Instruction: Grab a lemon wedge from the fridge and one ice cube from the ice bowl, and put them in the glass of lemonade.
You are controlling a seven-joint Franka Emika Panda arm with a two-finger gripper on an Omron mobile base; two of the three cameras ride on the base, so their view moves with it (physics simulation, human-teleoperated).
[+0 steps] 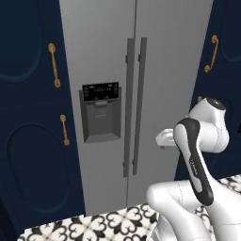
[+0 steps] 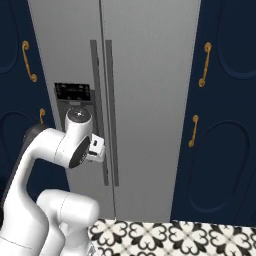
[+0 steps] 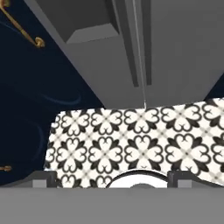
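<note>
Gripper: the gripper (image 3: 111,181) points down at the tiled floor in front of the fridge; its two finger tips (image 3: 41,180) stand far apart at the lower corners of the hand view, so the jaws are spread wide and hold nothing.
Hand position: in the left base view the white hand (image 1: 165,138) sits level with the lower half of the fridge's right-door handle, near it but apart.
Fridge: the fridge (image 1: 164,52) stands straight ahead, both doors closed, the seam between them running down the middle.
Handles: two long vertical bar handles (image 1: 140,106) flank the seam, side by side; they look rigid and smooth, probably slippery steel.
Dispenser panel: the dark dispenser panel (image 1: 100,113) is set in the fridge's left door, left of the handles.
Lemon wedge: by the task it is inside the fridge, hidden behind the closed doors.
Where to take hold: my judgement is to close the jaws across one bar at mid-height, where the bar stands off the door, then pull in an arc; the door is likely heavy and stiff on its hinge.
Wedge handling: likely light, soft and wet, so a gentle pinch on its flanks.
Surroundings: navy cabinets (image 1: 28,117) with gold handles (image 1: 54,65) stand either side of the fridge; patterned floor tiles (image 3: 131,140) lie below it.
</note>
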